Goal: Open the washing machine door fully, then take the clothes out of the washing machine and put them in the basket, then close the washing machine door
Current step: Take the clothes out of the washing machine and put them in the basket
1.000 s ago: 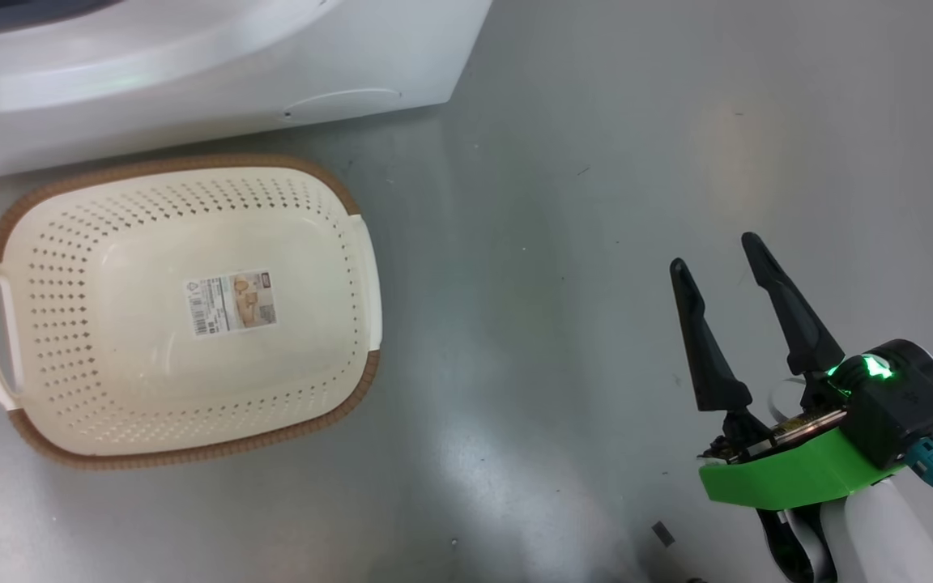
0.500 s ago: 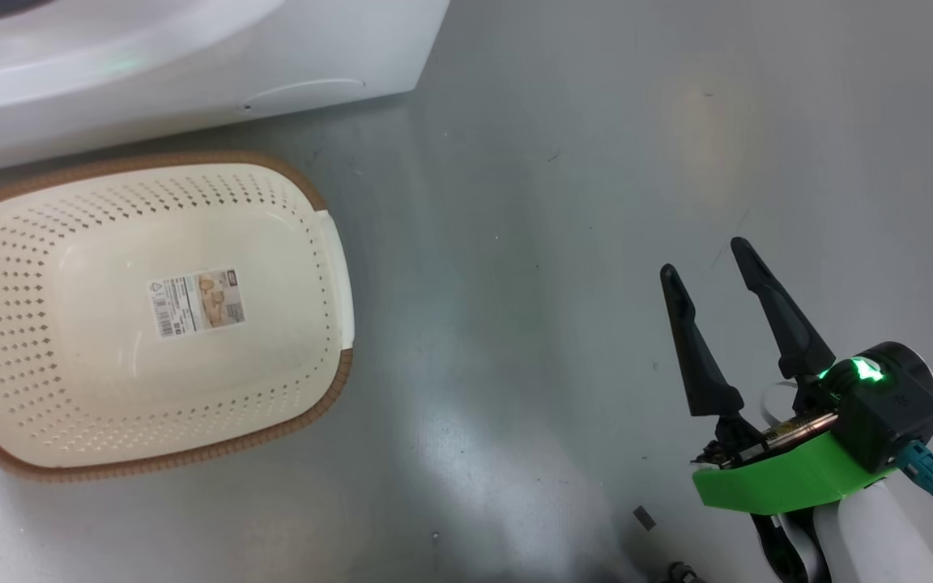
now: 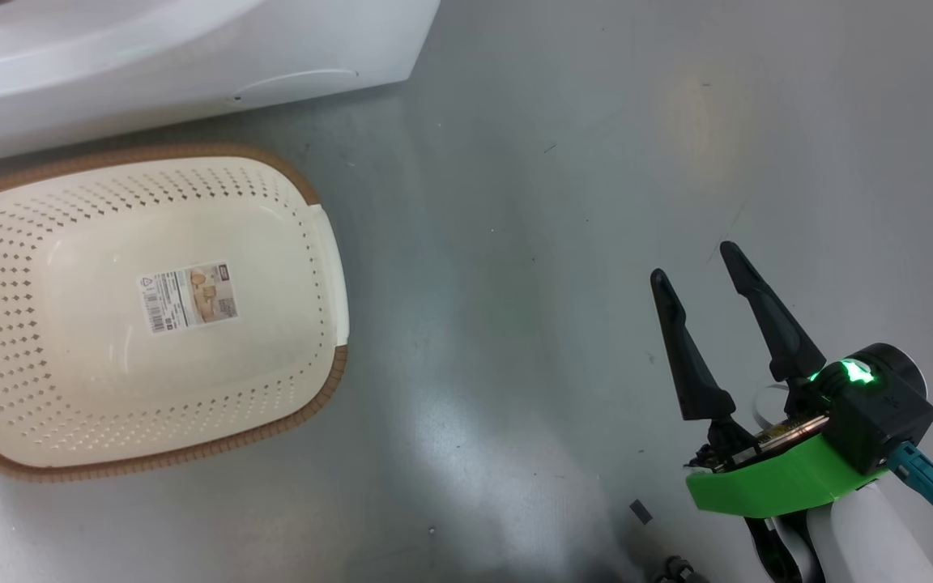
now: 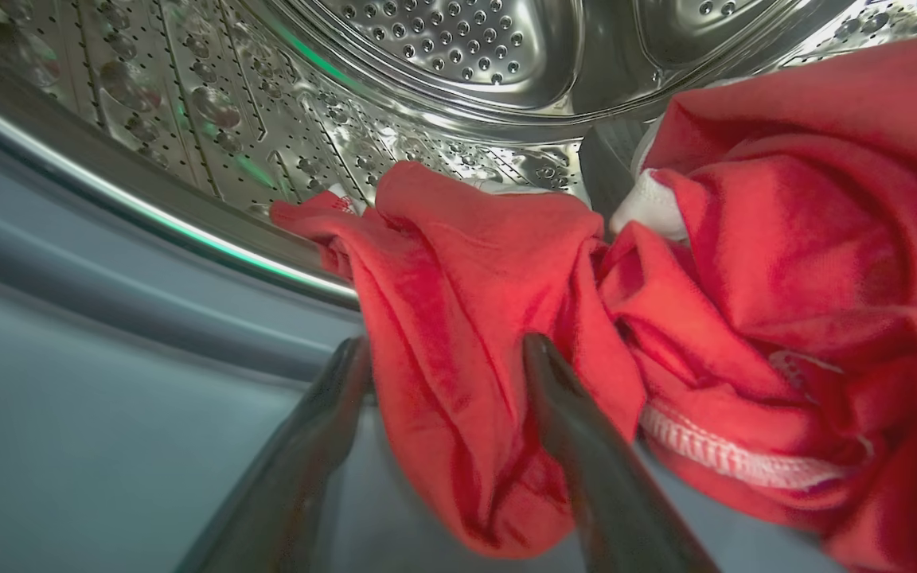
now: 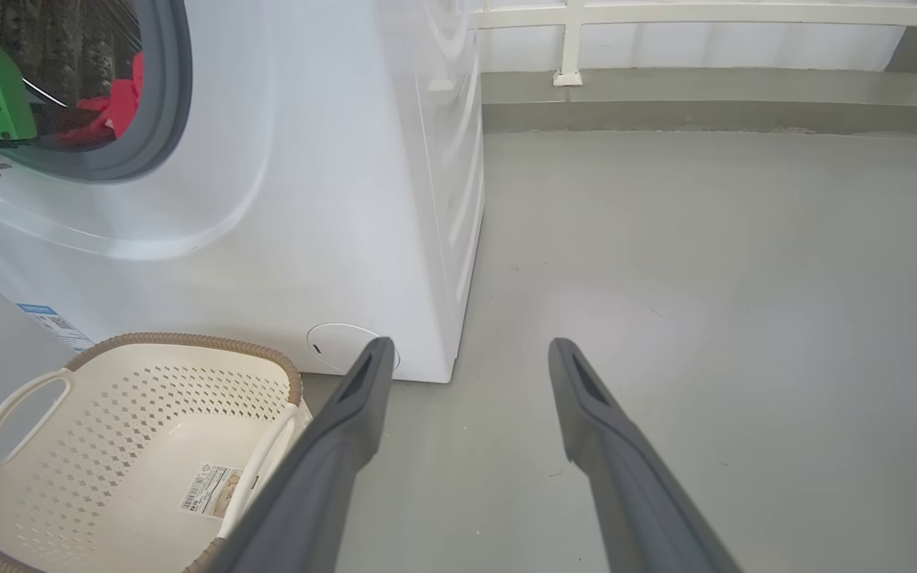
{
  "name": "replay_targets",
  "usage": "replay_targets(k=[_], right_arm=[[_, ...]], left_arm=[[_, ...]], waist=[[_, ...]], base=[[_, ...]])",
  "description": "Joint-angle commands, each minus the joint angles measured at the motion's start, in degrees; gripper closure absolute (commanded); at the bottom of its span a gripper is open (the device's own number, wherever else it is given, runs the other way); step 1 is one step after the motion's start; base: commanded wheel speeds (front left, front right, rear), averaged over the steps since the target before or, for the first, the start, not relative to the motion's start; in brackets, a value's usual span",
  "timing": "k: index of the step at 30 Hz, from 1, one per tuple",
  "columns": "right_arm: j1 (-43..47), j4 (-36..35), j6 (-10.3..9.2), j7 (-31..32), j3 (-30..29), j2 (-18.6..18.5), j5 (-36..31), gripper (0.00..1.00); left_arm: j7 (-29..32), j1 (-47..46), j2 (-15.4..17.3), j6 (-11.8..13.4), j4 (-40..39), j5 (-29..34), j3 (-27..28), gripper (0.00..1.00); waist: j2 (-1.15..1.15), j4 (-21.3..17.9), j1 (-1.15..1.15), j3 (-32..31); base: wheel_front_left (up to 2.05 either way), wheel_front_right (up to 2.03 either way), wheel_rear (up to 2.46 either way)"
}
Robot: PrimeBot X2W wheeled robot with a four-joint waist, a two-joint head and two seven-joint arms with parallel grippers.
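**Q:** Head view: what has changed?

**A:** The whole frame has slid. The basket and the washing machine sit further left than a second ago with the same spacing, so my head turned and they stayed put. The basket is empty, on the floor just in front of the machine. My right gripper hangs over bare floor, fingers spread, holding nothing (the idle hand).

**Q:** Left wrist view?

**A:** My left gripper is inside the drum, jaws wide apart, with a fold of the clothes lying between them. It is not yet pinched. The rest of the red heap lies to the right.

**Q:** Right wrist view?

**A:** The opening is uncovered, red shows behind the grey ring, and the basket sits below.

**Q:** Meaning?

**A:** The door step looks done and nothing is transferred yet. I judge the next call is to close on that fold.
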Motion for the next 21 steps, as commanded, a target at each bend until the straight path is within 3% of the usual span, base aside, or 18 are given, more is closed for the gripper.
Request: replay_targets(k=[1,3,4,7,8,9,21], right_arm=[[0.9,-1.0,0.36,-0.4,1.1,-0.4,0.3,0.0],[0.9,-1.0,0.36,-0.4,1.0,-0.4,0.3,0.0],[0.8,-0.9,0.36,-0.4,1.0,-0.4,0.4,0.0],[0.7,-0.9,0.36,-0.4,1.1,-0.4,0.5,0.0],[0.7,-0.8,0.36,-0.4,1.0,-0.4,0.5,0.0],[0.6,-0.8,0.36,-0.4,1.0,-0.4,0.5,0.0],[0.0,-0.4,0.36,-0.4,0.4,-0.4,0.6,0.0]], left_arm=[[0.8,-0.4,3.3,-0.4,-0.4,-0.5,0.2,0.0],[1.5,-0.3,3.3,-0.8,-0.3,-0.7,0.0,0.01],[2.0,-0.3,3.3,-1.1,-0.2,-0.9,0.0,0.25],[2.5,-0.1,3.2,-1.5,0.0,-1.3,-0.1,0.78],[2.6,0.0,3.1,-1.6,0.0,-1.4,-0.1,0.93],[2.6,0.0,3.0,-1.7,0.1,-1.5,-0.2,1.0],[-1.7,0.1,2.4,-4.7,-0.2,-3.4,-0.2,1.0]], waist=[[0.0,0.0,0.0,0.1],[0.0,0.0,0.0,0.1],[0.0,0.1,0.0,0.2],[0.0,0.1,0.0,0.3],[0.0,0.2,0.0,0.3],[0.0,0.3,0.0,0.4],[0.0,1.9,0.0,0.5]], base=[[0.0,0.0,0.0],[0.0,0.0,0.0],[0.0,0.0,0.0],[0.0,0.0,0.0],[0.0,0.0,0.0],[0.0,0.0,0.0],[0.0,0.0,0.0]])
